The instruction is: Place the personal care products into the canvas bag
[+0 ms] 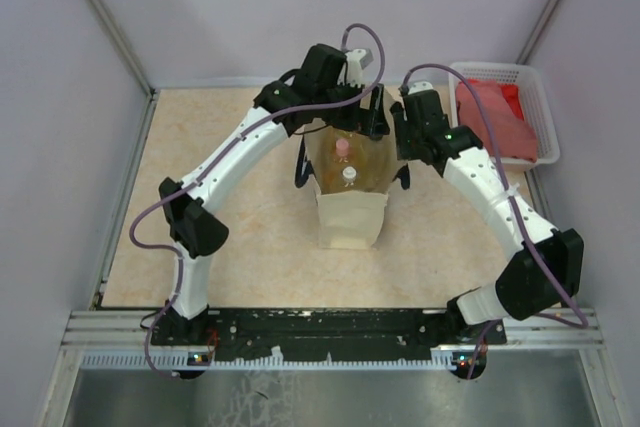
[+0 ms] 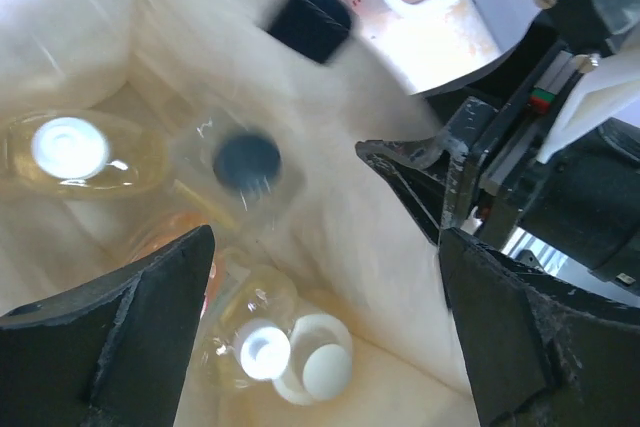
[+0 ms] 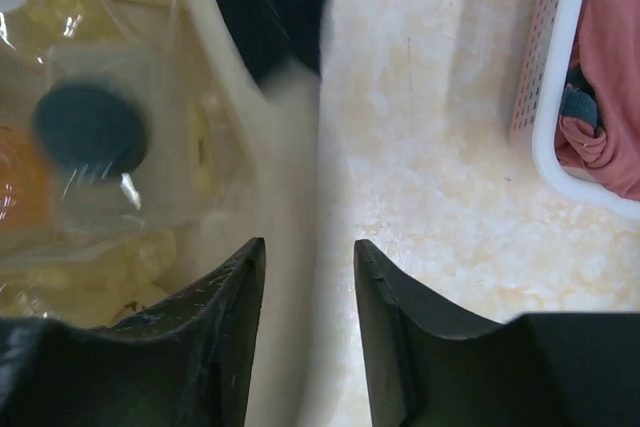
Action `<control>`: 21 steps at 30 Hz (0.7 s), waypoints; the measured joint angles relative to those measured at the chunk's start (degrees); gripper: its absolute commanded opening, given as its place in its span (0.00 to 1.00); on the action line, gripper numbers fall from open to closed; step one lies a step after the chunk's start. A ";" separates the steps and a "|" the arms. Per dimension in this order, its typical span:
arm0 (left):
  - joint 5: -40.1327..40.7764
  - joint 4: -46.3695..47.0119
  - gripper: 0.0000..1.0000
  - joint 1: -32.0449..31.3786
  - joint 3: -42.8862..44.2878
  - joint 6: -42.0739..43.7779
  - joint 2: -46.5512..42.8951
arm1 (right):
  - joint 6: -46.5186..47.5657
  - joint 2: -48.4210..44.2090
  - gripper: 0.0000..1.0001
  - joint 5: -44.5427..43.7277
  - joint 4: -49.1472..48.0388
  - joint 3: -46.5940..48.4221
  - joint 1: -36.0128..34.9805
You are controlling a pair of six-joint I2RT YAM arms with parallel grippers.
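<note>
Left wrist view looks straight down into the canvas bag (image 2: 330, 247), which stands upright mid-surface between the two arms. Inside it lie the personal care products (image 2: 247, 160): a dark-capped bottle, two white-capped ones (image 2: 68, 145), something orange half hidden behind a finger, and a cream container (image 2: 325, 372). That makes five by my count, so the loading step looks finished, or very nearly.

The left pincer (image 2: 325, 242) hangs over the bag's mouth, spread wide and carrying nothing. The right pincer (image 3: 308, 277) is narrow and straddles the bag's side wall. A sliver of the surface (image 3: 430, 177) shows beside one finger, so it does not look clamped.

Next, I judge, both arms should lift clear of the mouth. The right must free the wall gently, or the light bag may tip toward the white basket (image 1: 545, 117).
</note>
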State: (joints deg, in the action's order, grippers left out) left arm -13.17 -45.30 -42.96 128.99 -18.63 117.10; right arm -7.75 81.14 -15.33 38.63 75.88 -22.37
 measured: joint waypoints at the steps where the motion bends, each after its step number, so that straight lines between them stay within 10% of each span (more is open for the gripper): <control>1: -0.35 0.48 1.00 -0.04 0.00 -0.11 0.00 | -0.04 0.00 0.38 0.04 -0.11 0.00 0.02; 21: 3.04 2.08 1.00 -0.02 -2.03 0.98 -7.63 | -0.39 0.50 0.26 1.46 -1.36 0.44 0.04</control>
State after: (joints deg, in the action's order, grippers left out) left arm -10.13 -43.22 -42.98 126.96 -17.65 109.47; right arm -8.14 81.65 -13.87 37.28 76.31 -22.33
